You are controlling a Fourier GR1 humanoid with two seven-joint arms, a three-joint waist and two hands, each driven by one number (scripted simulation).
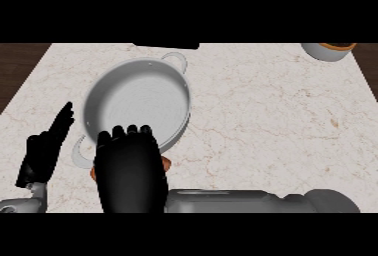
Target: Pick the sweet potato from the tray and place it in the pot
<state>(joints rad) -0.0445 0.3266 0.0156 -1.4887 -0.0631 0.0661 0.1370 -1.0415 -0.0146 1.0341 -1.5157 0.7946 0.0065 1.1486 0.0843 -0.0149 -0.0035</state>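
Head view, right hand: your right hand (129,170) comes in from the lower edge, back up, its fingers (133,137) curled down over something orange.
Head view, sweet potato: only slivers of the sweet potato (167,163) show, orange at either side of the fingers, so you appear to have hold of it; most of it is hidden.
Head view, pot: the pot (136,102) lies just beyond the fingertips, its near rim touching or under them, one handle far, one near.
Head view, left hand: your left hand (48,150) rests left of the fingers, straight and holding nothing.
Head view, tabletop: the marble tabletop (280,120) spreads right; no tray shows.
Risk: release now and the sweet potato could strike the near rim and roll back, since the fingers sit at the pot's edge, not over its middle.
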